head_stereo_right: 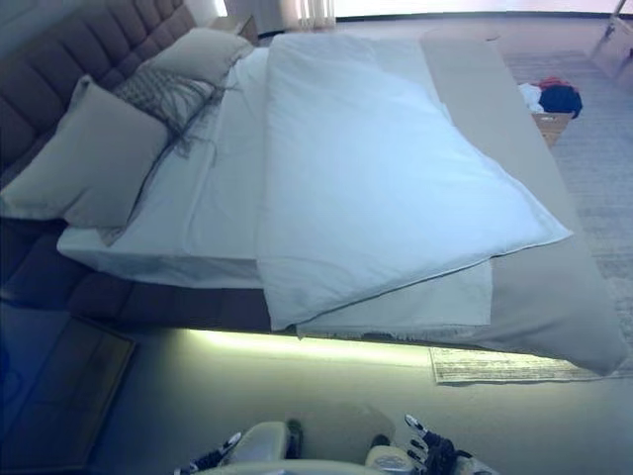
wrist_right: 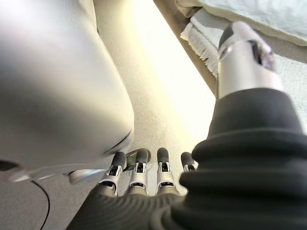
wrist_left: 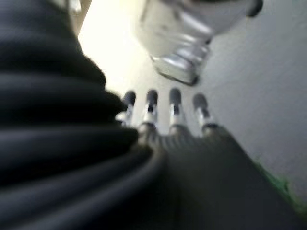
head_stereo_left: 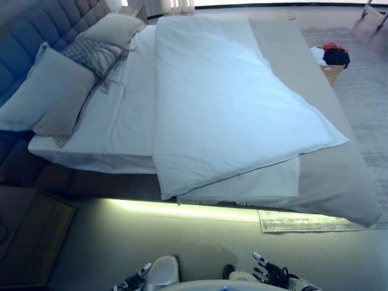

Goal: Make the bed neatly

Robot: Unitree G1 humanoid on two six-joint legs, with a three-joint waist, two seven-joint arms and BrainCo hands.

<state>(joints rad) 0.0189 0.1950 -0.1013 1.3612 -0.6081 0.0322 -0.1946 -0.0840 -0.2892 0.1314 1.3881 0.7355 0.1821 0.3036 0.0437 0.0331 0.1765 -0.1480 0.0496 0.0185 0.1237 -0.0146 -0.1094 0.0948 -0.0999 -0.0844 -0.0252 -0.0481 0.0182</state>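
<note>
Left hand [wrist_left: 192,143] seen from behind its dark ribbed cover, fingers [wrist_left: 173,103] straight in a row, holding nothing, hanging above pale grey floor [wrist_left: 259,81] with a bright lit patch beyond.

silver fingers [wrist_right: 138,173] with dark tips, dark ribbed wrist covers.

Bed [head_stereo_left: 91,154] is the landmark. Duvet [head_stereo_left: 224,103] lies on the bed, skewed, one corner hanging over the bed's near edge. Two pillows [head_stereo_left: 51,91] lean at the bed's left end against the headboard [head_stereo_left: 36,27], a throw [head_stereo_left: 94,54] between them. Blanket [head_stereo_left: 339,176] covers the bed's right end. Basket [head_stereo_left: 331,70] sits on the floor right of the bed. Rug [head_stereo_left: 303,221] pokes out under the bed's near right corner. Nightstand [head_stereo_left: 33,236] near left of the bed.
</note>
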